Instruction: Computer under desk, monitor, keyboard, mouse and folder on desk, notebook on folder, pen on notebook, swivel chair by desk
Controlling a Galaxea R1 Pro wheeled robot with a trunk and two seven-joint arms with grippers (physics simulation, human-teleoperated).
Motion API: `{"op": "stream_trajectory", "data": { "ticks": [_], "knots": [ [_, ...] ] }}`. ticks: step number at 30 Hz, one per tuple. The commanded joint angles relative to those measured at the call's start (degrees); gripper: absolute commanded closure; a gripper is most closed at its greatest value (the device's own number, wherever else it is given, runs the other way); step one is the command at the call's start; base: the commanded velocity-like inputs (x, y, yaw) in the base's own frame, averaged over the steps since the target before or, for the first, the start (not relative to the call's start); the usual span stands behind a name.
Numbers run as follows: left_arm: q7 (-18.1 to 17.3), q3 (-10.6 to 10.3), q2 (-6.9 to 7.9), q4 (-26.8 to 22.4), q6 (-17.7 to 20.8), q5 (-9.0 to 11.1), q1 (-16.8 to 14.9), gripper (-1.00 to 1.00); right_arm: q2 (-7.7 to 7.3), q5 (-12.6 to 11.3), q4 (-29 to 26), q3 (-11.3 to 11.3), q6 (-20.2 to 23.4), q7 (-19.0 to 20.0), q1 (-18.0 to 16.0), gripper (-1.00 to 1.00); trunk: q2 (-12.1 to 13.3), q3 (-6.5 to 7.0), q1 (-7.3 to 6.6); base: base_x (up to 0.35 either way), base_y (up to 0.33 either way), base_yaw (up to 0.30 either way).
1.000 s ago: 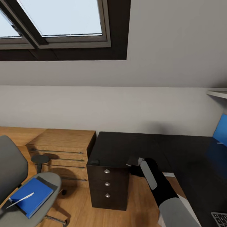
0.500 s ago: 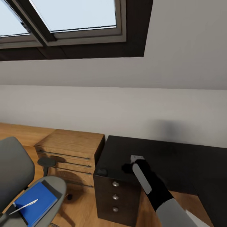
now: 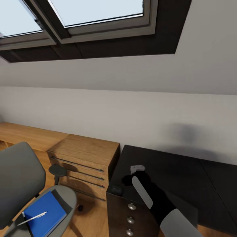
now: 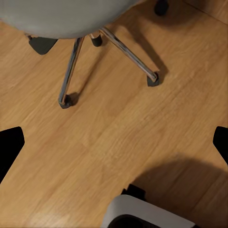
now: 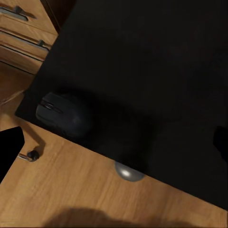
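Right hand [image 3: 136, 169] above black worktop [image 3: 171, 174], grip state unclear, mouse [image 5: 64, 114] at near left corner, blue folder [image 3: 44, 214] on chair [image 3: 19, 177]

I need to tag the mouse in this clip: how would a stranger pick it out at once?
Find the long black L-shaped desk beside the light wooden low cabinet. At the desk's near corner, above the silver-knobbed drawers, lies the mouse, a small black rounded oval. It nearly blends into the black top; its domed shape gives it away.
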Motion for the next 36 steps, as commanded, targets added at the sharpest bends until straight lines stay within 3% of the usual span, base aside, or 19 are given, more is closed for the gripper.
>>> {"op": "stream_trajectory", "data": {
  "ticks": [1, 3, 8, 11, 18, 23, 34, 35, 36],
  "knots": [
    [0.4, -0.4, 0.07, -0.1, -0.3, 0.6, 0.0, -1.00, -0.01, -0.6, 0.1, 0.4, 0.1, -0.6, -0.1, -1.00, -0.1, -0.08, 0.02, 0.044, 0.000, 0.040],
    [0.3, -0.5, 0.06, -0.1, -0.3, 0.6, 0.0, -1.00, -0.01, -0.6, 0.2, 0.6, 0.0, -0.5, -0.1, -1.00, -0.1, -0.09, 0.02, 0.029, 0.000, 0.026],
    [0.4, -0.5, 0.04, -0.2, -0.3, -2.1, 0.0, -1.00, -0.08, -0.6, 0.4, 1.2, -0.1, -0.5, -0.1, -1.00, -0.1, -0.09, 0.02, 0.001, 0.000, 0.001],
    [0.4, -0.5, 0.06, -0.5, -0.3, -2.5, 0.0, -1.00, -0.01, -0.6, 1.4, 1.3, -1.1, -0.5, -0.1, -1.00, -0.1, -0.09, 0.02, 0.000, 0.000, 0.032],
    [0.4, -0.5, 0.06, -0.6, -0.4, -2.6, 0.0, -1.00, -0.01, -0.5, 1.8, 3.7, -2.5, -0.7, -0.1, -1.00, -0.1, -0.17, 0.02, 0.000, 0.000, 0.195],
    [0.4, -0.5, 0.04, -0.6, -0.4, -2.6, 0.0, -1.00, -0.01, -0.5, 1.8, 4.0, -2.7, -0.7, -0.1, -1.00, -0.1, -0.26, 0.02, 0.000, 0.000, 0.205],
    [0.4, -0.5, 0.12, -0.6, -0.4, -2.6, 0.0, -1.00, -0.19, -0.5, 1.9, 4.0, -4.6, -0.6, -0.1, -1.00, -0.1, -0.28, 0.02, 0.000, 0.000, 0.013],
    [0.4, -0.5, 0.12, -0.6, -0.4, -2.6, 0.0, -1.00, -0.23, -0.5, 2.0, 4.3, -5.3, -0.6, -0.1, -1.00, -0.1, -0.28, 0.02, 0.000, 0.000, 0.000],
    [0.5, -0.6, 0.06, -0.6, -3.7, -2.6, 0.0, -1.00, -0.19, -0.1, 3.1, 7.1, -6.2, -0.5, -0.1, -1.00, -0.1, -0.28, 0.02, 0.000, 0.000, 0.000]
  ]
}}
